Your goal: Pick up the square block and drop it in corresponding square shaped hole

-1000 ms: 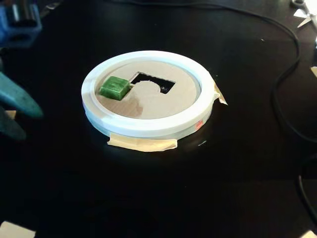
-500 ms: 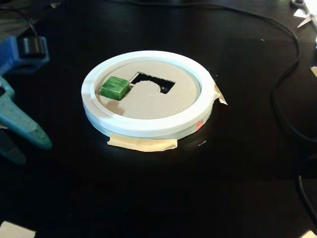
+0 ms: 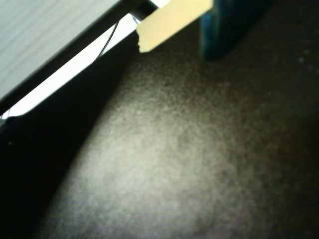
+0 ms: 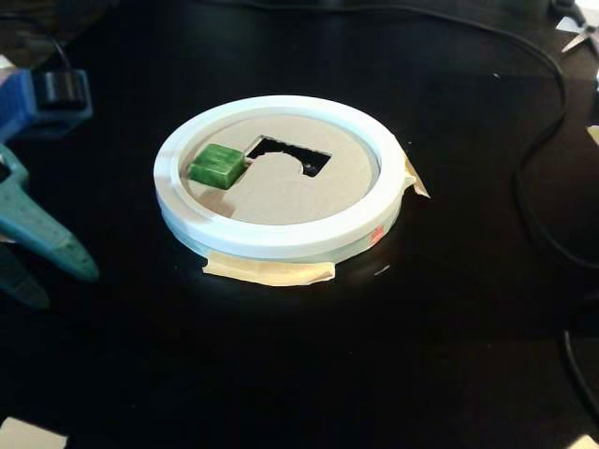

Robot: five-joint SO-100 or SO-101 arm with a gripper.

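A green square block (image 4: 216,166) lies on the brown cardboard lid (image 4: 299,196) inside a white round ring (image 4: 281,238), at the lid's left side. It sits just left of the dark cut-out hole (image 4: 284,150) and touches its edge. The arm and its gripper show at the left edge in the fixed view. The wrist view shows only the dark table top (image 3: 189,149), a strip of pale tape (image 3: 169,22) and a blurred dark blue thing (image 3: 232,27) at the top; I can make out no fingers there.
The gripper's blue body and teal fingers (image 4: 37,220) stand at the fixed view's left edge. Tape strips (image 4: 270,270) hold the ring to the black table. A black cable (image 4: 524,187) runs along the right side. The table edge (image 3: 65,55) shows in the wrist view.
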